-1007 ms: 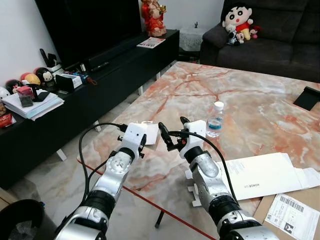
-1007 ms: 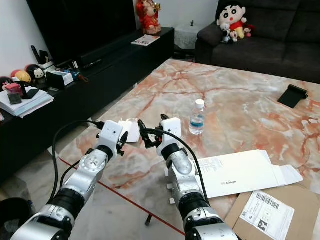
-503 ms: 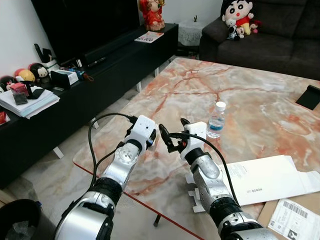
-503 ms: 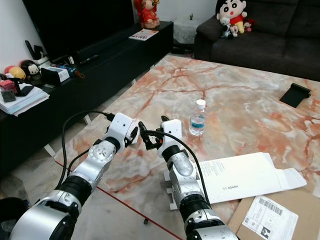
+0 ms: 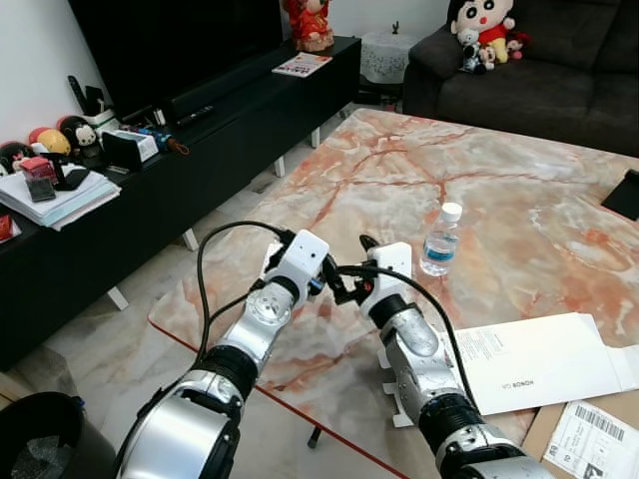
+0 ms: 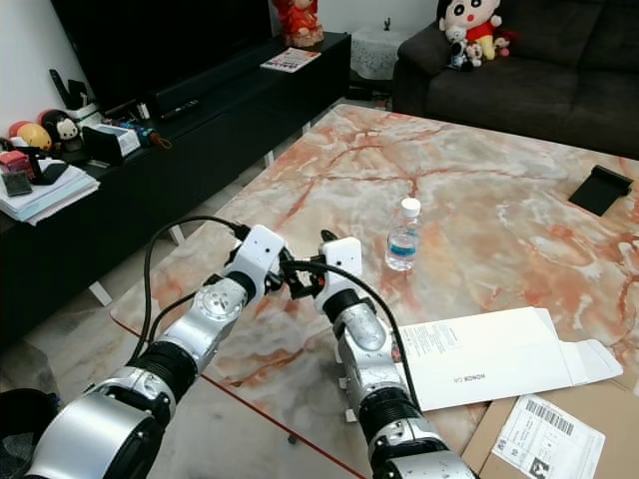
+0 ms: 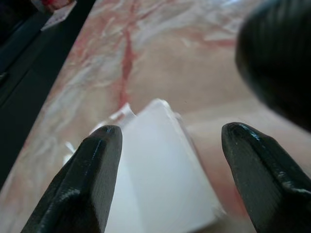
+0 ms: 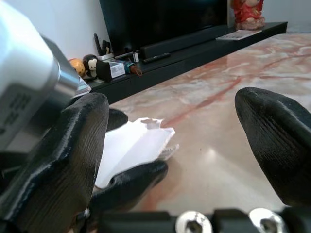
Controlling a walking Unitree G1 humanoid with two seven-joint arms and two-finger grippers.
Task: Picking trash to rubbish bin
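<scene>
A crumpled white paper [image 7: 155, 174] lies near the near-left corner of the marble table [image 5: 479, 170]. My left gripper [image 7: 170, 131] is open, one black finger on each side of the paper and low over the table. Close beside it on the right, my right gripper [image 5: 344, 264] is open too and faces the same paper [image 8: 141, 143], with nothing between its fingers. A black rubbish bin [image 5: 35, 439] stands on the floor at the lower left, beside the table.
A small water bottle [image 5: 439, 239] stands just beyond my right gripper. A flat white box [image 5: 529, 364] and labelled cardboard [image 5: 594, 439] lie at the near right. A black TV stand [image 5: 180, 140] runs along the left; a dark sofa [image 5: 539, 70] is behind.
My left gripper has moved forward and to the right over the white paper, which its wrist now covers in the eye views. The right gripper has stayed put. The camera shifted slightly.
</scene>
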